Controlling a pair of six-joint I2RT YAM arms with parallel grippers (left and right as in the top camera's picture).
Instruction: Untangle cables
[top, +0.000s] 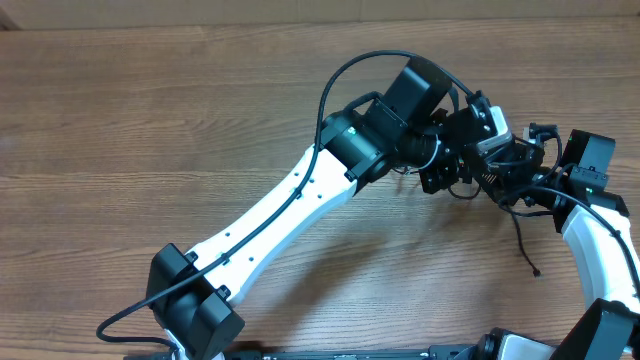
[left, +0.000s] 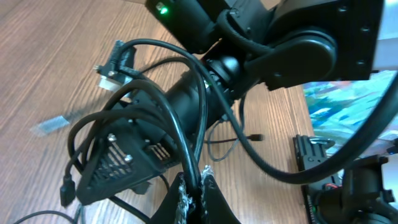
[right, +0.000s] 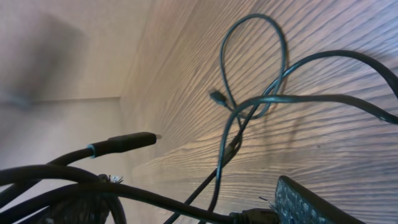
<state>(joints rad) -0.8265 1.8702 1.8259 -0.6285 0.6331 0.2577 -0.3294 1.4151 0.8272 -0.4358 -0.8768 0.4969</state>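
Two arms meet near the tabletop's right edge. Left gripper (left: 193, 186) is pinched tight on a strand of the cables (top: 520, 240). Right gripper (left: 102, 171) has its jaws apart. One plug end trails toward the robot-side edge.

Black cables (right: 311, 98) are looping and crossing over the wooden table (right: 348, 155). A small plug (right: 216, 96) is showing beside one loop.

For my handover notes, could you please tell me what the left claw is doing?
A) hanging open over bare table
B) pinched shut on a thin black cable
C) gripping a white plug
B: in the left wrist view the left claw is closed tight around a thin black cable.
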